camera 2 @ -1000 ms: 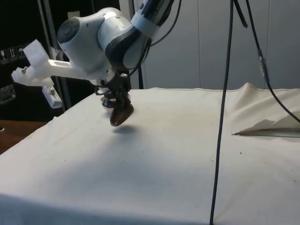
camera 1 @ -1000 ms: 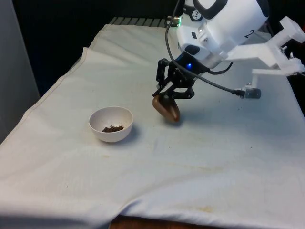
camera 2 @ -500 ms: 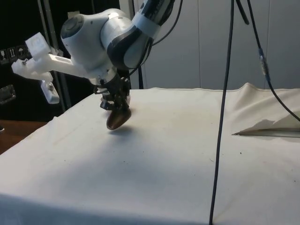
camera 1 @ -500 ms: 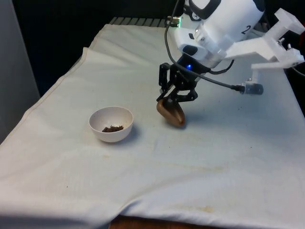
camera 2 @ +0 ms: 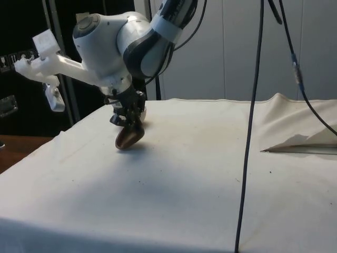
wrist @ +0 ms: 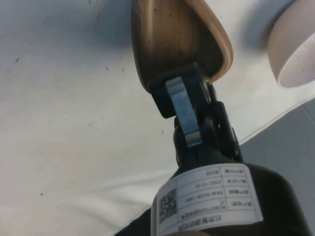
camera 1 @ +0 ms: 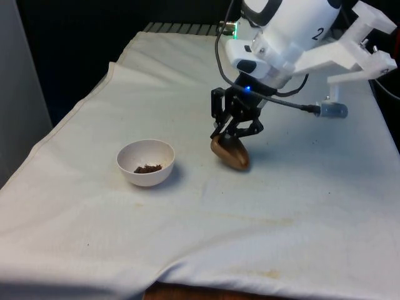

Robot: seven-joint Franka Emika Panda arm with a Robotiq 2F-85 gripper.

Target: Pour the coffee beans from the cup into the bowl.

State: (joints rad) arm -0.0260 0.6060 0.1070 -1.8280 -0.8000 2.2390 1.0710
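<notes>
My gripper [camera 1: 226, 135] is shut on the rim of a brown wooden cup [camera 1: 231, 154], which is tilted with its base down on or just above the cloth. From the side the cup [camera 2: 128, 136] hangs below the gripper [camera 2: 128, 120] and touches or nearly touches the cloth. In the wrist view the cup [wrist: 172, 34] shows an empty brown inside, with one finger [wrist: 183, 110] clamped over its rim. A white bowl [camera 1: 145, 162] with a small heap of dark coffee beans [camera 1: 147, 168] stands towards the front view's left of the cup, apart from it. The bowl's rim [wrist: 295, 49] shows beside the cup.
The white cloth [camera 1: 262, 212] covers the table, with a fold along its front edge. A black cable [camera 2: 251, 121] hangs down in the side view. Another cable with a grey plug [camera 1: 330, 110] dangles from the arm.
My gripper has moved the cup towards the front view's right, away from the bowl, and lowered it to the cloth. The bowl and beans have not moved.
</notes>
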